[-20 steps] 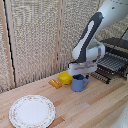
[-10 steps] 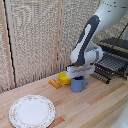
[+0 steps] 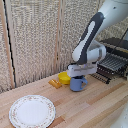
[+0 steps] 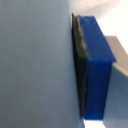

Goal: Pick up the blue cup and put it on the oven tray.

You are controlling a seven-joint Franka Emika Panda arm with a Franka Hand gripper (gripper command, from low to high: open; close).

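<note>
The blue cup (image 3: 77, 84) stands on the wooden table, just beside the yellow bowl (image 3: 64, 77). My gripper (image 3: 78, 75) is down over the cup's top, and its fingers hide the rim. Up close in the wrist view, the cup's wall (image 4: 35, 65) fills most of the picture, and one blue finger (image 4: 97, 70) presses its dark pad flat against it. The other finger is hidden. The oven tray (image 3: 113, 65), a dark rack of parallel bars, juts out on the exterior view's right, a short way from the cup.
A white patterned plate (image 3: 31, 111) lies near the table's front on the exterior view's left. A small orange-yellow object (image 3: 55, 83) lies beside the bowl. A slatted screen stands behind the table. The black oven (image 3: 118, 46) sits behind the rack.
The arm has stayed nearly still over the cup. The cup has not left the table.
</note>
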